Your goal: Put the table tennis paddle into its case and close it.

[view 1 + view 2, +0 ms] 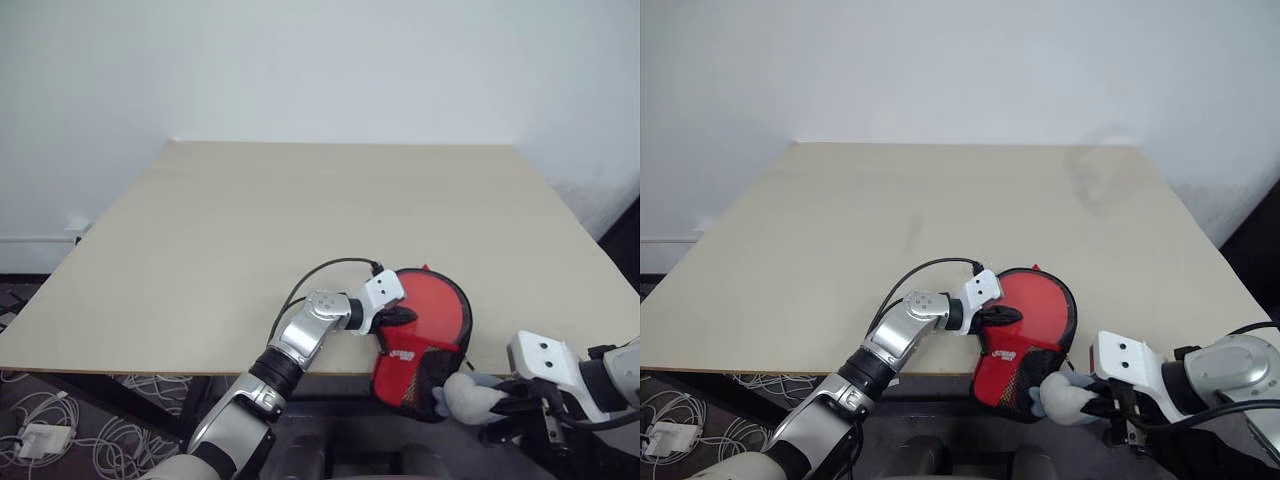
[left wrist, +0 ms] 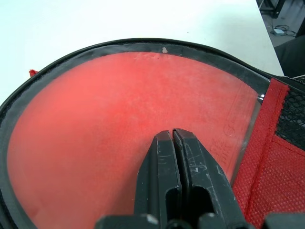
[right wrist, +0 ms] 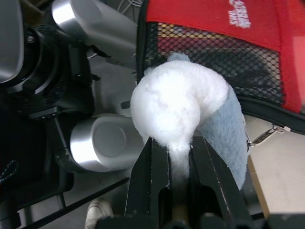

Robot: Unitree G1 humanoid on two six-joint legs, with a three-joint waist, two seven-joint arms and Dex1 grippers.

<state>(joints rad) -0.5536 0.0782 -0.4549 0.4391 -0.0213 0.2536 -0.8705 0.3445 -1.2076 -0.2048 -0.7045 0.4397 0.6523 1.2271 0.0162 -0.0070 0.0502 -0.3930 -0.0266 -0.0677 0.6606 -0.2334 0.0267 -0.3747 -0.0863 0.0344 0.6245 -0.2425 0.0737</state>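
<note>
The red case (image 1: 405, 375) lies at the table's front edge, its handle end hanging past the edge. Its upper part has a clear window, and the paddle (image 1: 438, 305) lies inside with its red face up; its handle is hidden. My left gripper (image 1: 396, 317) is shut, with its tips resting on the clear window over the paddle's red rubber (image 2: 95, 119) inside the case's black rim (image 2: 143, 44). Past the table edge, my right gripper (image 3: 180, 143) is shut on a fluffy white and grey-blue lump (image 3: 176, 105) that hangs beside the case's black mesh pocket (image 3: 228, 52).
The light wooden table (image 1: 250, 230) stretches back to a white wall. A black cable (image 1: 320, 275) loops from my left wrist over the tabletop. White cables and a power adapter (image 1: 35, 438) lie on the floor at the left.
</note>
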